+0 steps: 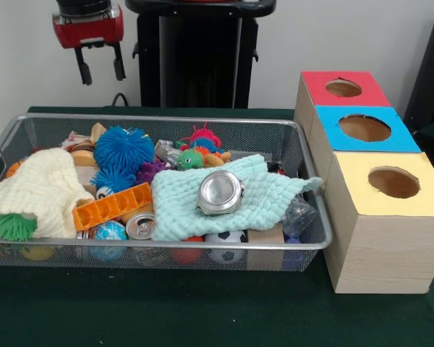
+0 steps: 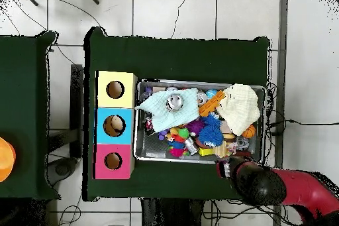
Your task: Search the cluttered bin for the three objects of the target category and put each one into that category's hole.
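My gripper (image 1: 102, 75) hangs open and empty above the bin's far left corner, well clear of the contents. In the overhead view the gripper (image 2: 226, 166) sits just outside the rim of the wire bin (image 2: 200, 160). The bin (image 1: 202, 246) holds a jumble: a silver round tin (image 1: 220, 192) on a mint cloth (image 1: 202, 206), a cream cloth (image 1: 36, 188), blue spiky balls (image 1: 123, 148), a green spiky ball (image 1: 15, 227), an orange plastic block (image 1: 112, 206), a drink can (image 1: 140, 226) and small balls. Beside the bin stand three boxes with holes: red (image 1: 343, 88), blue (image 1: 364, 128), yellow (image 1: 394, 182).
The boxes touch each other in a row along the bin's side: yellow box (image 2: 115, 89), blue box (image 2: 114, 125), red box (image 2: 112, 160). The cloths cover part of the clutter. Green table cover (image 1: 166, 311) lies in front of the bin. The red arm (image 2: 301, 193) reaches in from the side.
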{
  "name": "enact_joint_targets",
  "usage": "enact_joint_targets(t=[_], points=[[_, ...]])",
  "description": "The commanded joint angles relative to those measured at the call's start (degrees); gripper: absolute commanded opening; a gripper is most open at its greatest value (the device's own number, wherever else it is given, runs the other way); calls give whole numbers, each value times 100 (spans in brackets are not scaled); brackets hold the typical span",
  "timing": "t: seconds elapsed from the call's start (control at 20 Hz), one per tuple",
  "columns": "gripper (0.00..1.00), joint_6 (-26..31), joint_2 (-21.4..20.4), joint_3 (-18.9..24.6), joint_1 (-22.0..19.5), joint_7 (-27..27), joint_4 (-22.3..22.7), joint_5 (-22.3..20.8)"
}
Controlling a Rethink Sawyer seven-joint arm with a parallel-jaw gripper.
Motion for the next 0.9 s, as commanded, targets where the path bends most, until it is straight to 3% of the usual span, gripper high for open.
enact_joint_targets(t=[0.05, 0.35, 0.9], points=[[100, -265, -302, -110, -85, -122, 66, -391], [100, -297, -336, -349, 71, 7, -74, -766], [100, -795, 324, -806, 381, 525, -146, -1143]])
